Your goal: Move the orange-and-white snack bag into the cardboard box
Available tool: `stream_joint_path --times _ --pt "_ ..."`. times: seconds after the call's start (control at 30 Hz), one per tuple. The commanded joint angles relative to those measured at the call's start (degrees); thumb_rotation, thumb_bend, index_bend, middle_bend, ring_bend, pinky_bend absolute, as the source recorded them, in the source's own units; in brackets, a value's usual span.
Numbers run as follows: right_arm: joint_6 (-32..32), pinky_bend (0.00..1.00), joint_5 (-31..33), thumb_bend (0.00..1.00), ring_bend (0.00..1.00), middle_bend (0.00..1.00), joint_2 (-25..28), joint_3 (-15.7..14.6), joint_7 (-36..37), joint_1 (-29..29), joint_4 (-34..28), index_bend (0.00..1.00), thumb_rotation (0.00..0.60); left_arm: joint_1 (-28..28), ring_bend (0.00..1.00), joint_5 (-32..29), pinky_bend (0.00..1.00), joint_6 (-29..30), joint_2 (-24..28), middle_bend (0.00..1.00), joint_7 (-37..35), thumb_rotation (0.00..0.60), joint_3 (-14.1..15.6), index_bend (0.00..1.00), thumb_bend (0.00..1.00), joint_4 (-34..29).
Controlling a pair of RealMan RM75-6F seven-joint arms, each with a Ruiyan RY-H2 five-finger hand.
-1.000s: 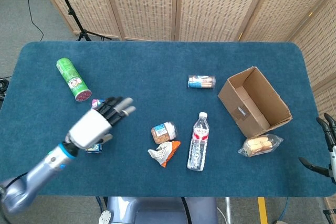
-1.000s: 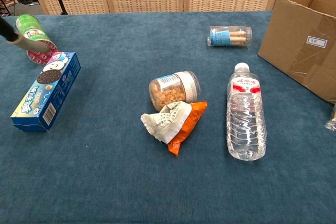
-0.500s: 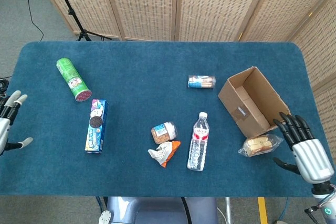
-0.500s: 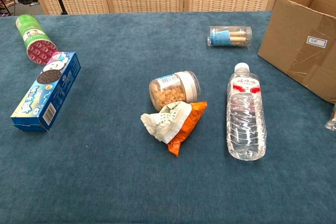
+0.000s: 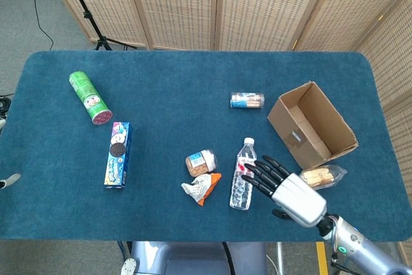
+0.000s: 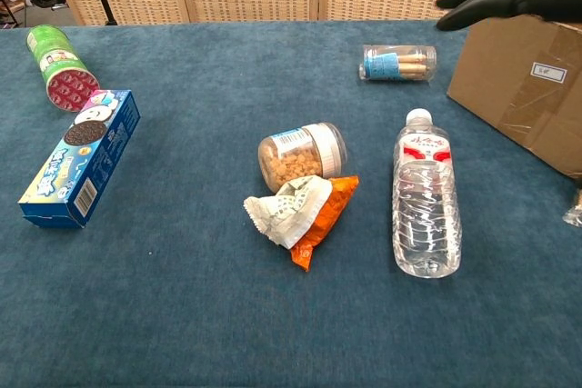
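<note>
Blue-carpeted table [image 5: 193, 75] stood before woven-cane screens [image 5: 257, 4], bearing a cardboard box [image 5: 312, 123] standing open at the top. Right hand [image 5: 286, 188], fingers spread and holding nothing, hovered near the box, partly above a clear water bottle [image 5: 243, 175]; left hand barely showed at the head view's left edge, finger state indiscernible. Orange-and-white snack bag [image 6: 300, 211] lay crumpled well apart from the box, beyond the bottle, touching a small snack jar [image 6: 300, 155].

blue table [image 5: 193, 75], snack bag [image 5: 201, 189], box [image 5: 311, 124], water btl [image 5: 243, 174]
</note>
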Motion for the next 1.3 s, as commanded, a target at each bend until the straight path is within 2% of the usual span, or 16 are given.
stream_joint_path --times 0.03,0.17,0.3,0.47,0.63,0.9,1.13,1.3 --pt "-12.0 0.0 9.9 0.0 0.0 0.0 -5.4 4.4 -10.8 6.8 -6.3 0.0 0.6 0.3 0.0 0.3 0.02 0.0 0.2 0.0 -0.5 0.6 -0.2 0.0 0.0 0.1" --pt "-18.6 0.0 18.9 0.0 0.0 0.0 -11.5 6.6 -21.3 10.4 -8.5 0.0 0.6 0.6 0.0 0.6 0.02 -0.1 0.4 0.0 -1.3 0.6 -0.7 0.0 0.0 0.4" --pt "-21.4 0.0 26.5 0.0 0.0 0.0 -17.7 7.7 -31.8 13.5 -8.9 0.0 0.6 0.6 0.0 0.4 0.02 -1.1 0.3 0.0 -1.7 0.6 -1.1 0.0 0.0 0.8" --pt "-20.4 0.03 34.3 0.0 0.0 0.0 -24.6 6.9 -42.8 16.0 -6.8 0.02 0.6 0.7 0.0 0.9 0.02 -1.6 0.3 0.0 -1.8 0.6 -1.3 0.0 0.0 0.8" --pt "-17.2 0.08 38.1 0.0 0.0 0.0 -30.2 4.5 -51.7 17.4 -3.9 0.05 0.6 0.7 0.0 1.5 0.02 -2.1 0.2 0.0 -1.7 0.6 -1.5 0.0 0.0 0.9" --pt "-13.1 0.14 42.4 0.0 0.0 0.03 -37.1 2.5 -56.6 18.7 3.0 0.08 0.6 1.0 0.0 2.0 0.02 -2.3 0.3 0.0 -1.8 0.6 -1.7 0.0 0.0 0.8" --pt "-11.3 0.18 44.8 0.0 0.01 0.07 -38.2 2.0 -56.8 19.3 6.0 0.13 0.6 1.2 0.0 2.2 0.02 -2.6 0.5 0.0 -2.7 0.6 -2.0 0.0 0.0 1.1" --pt "-10.3 0.21 42.7 0.0 0.06 0.13 -37.9 0.5 -54.3 19.2 7.3 0.16 0.6 1.1 0.0 2.4 0.02 -3.1 0.6 0.0 -3.1 0.6 -2.2 0.0 0.0 1.3"
